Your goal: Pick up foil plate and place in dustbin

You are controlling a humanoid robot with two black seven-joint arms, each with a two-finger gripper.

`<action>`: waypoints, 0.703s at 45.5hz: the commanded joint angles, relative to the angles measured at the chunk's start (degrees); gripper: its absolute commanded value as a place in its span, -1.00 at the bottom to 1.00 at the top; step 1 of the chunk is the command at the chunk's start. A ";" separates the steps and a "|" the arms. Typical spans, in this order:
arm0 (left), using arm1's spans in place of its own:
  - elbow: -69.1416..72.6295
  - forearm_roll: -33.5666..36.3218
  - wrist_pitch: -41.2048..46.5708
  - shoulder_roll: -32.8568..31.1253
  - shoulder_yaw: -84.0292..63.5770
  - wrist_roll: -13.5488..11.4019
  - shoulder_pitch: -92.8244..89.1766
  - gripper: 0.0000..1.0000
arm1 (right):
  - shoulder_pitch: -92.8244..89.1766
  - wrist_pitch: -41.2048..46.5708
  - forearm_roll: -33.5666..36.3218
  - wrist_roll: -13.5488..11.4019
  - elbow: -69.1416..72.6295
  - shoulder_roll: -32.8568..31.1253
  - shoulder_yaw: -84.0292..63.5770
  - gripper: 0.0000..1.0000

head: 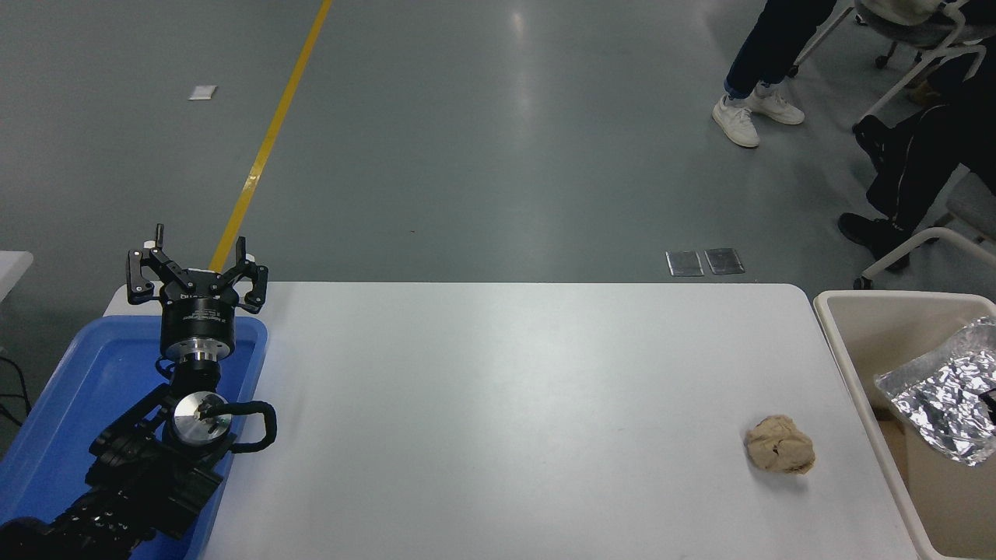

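The crinkled silver foil plate [938, 397] hangs tilted inside the cream-beige dustbin [844, 354], which stands off the table's right end. Only a dark sliver of my right gripper [990, 398] shows at the picture's right edge, shut on the plate's right side; the rest of that arm is out of view. My left gripper [197, 268] is open and parked at the lower left, above the far end of a blue tray.
A crumpled tan paper ball [780, 455] lies on the white table [506, 404] near its right edge. The blue tray [93, 365] sits at the left end under the left arm. People's legs [766, 62] and a chair [926, 249] stand beyond the far right corner.
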 commanded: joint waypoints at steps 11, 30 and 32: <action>0.00 -0.09 -0.02 0.00 -0.09 0.01 0.03 0.98 | 3.32 -1.31 -0.01 0.53 0.34 0.45 0.11 1.00; -0.08 0.00 -0.02 -0.08 0.00 0.10 -0.06 0.98 | 22.90 0.62 -0.45 0.53 18.77 -2.71 -19.21 1.00; -0.08 0.08 -0.02 -0.08 0.00 0.10 -0.06 0.98 | 26.68 0.36 -0.01 0.44 22.99 -2.89 -22.21 1.00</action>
